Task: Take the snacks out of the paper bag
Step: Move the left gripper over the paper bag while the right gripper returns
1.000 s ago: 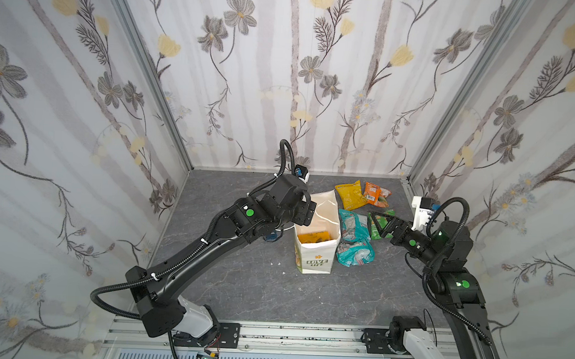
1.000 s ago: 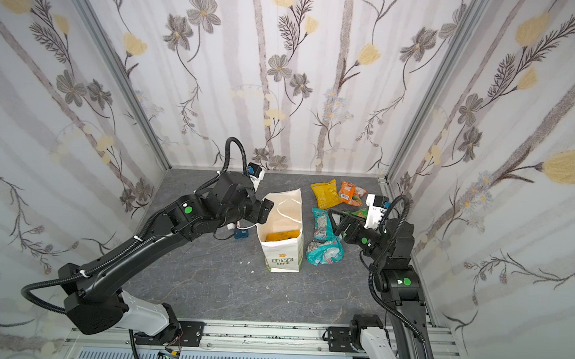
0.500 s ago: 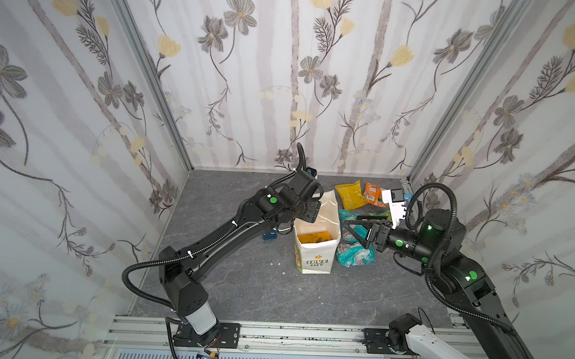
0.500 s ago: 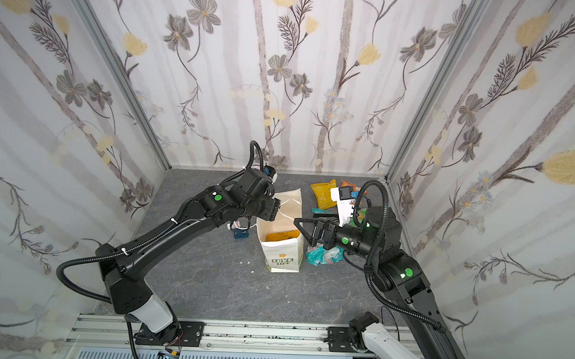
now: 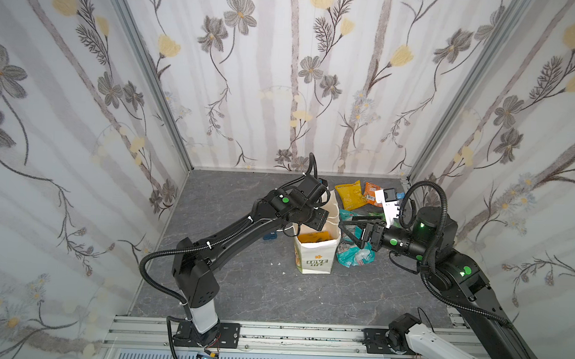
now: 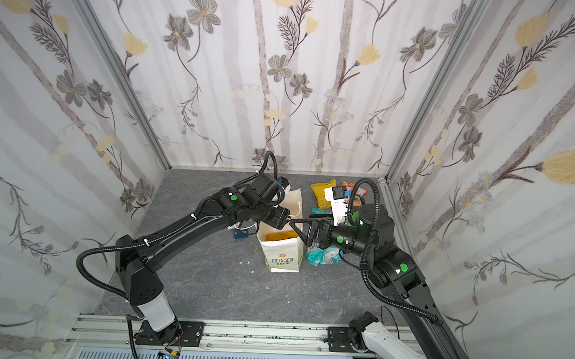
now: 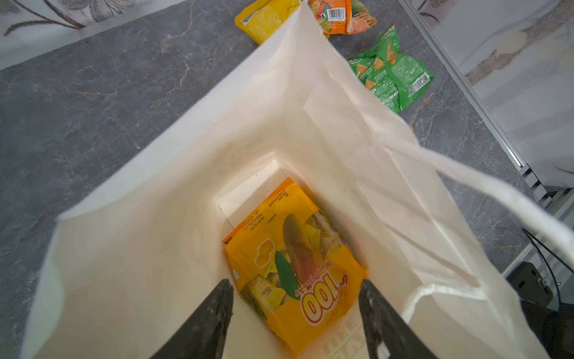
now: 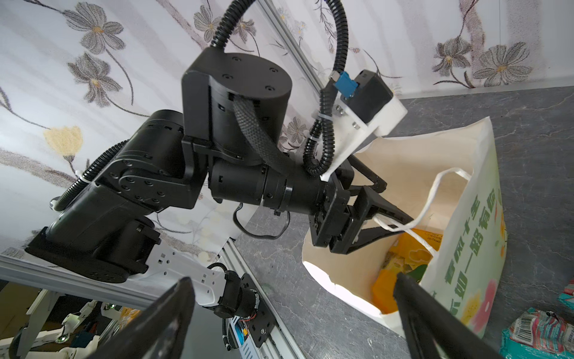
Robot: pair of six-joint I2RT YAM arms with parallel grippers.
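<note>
- grey marbled tabletop (image 5: 241, 285).
- white paper bag (image 5: 316, 260) stands upright on it, mouth open.
- teal packets (image 5: 357, 256) lie just right of the bag.
- yellow packet (image 5: 348, 194) and orange packet (image 5: 369, 194) lie side by side behind the bag.
- green packet (image 7: 391, 74) lies near the bag, apart from the orange one.
- small dark blue box (image 6: 242, 233) sits left of the bag.
- tiny white scraps (image 5: 285, 273) lie left of the bag's front.
</note>
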